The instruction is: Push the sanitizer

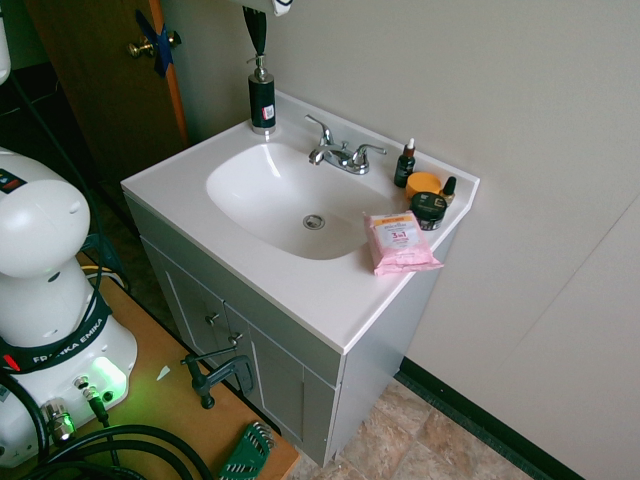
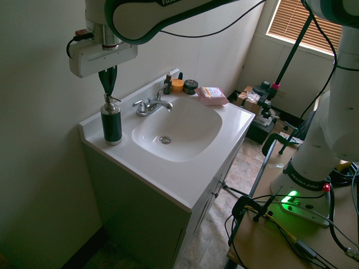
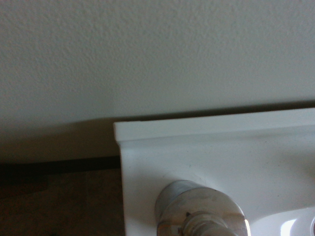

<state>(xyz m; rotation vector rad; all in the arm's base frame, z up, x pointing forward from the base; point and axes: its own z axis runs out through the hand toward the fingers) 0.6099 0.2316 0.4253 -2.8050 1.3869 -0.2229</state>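
gripper (image 2: 108, 84) closed, above sanitizer (image 2: 111, 120) pump | press straight down, centred, slowly, to avoid tipping

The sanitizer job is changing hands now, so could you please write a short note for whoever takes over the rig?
Pincer: shut, pointing straight down, directly above the pump head, holding nothing.
Sanitizer: upright on the back corner of the vanity top, beside the faucet, near the wall.
Done: pincer lined up over the pump.
Left: contact cannot be confirmed and the pump does not look pressed; press it down, then lift clear.
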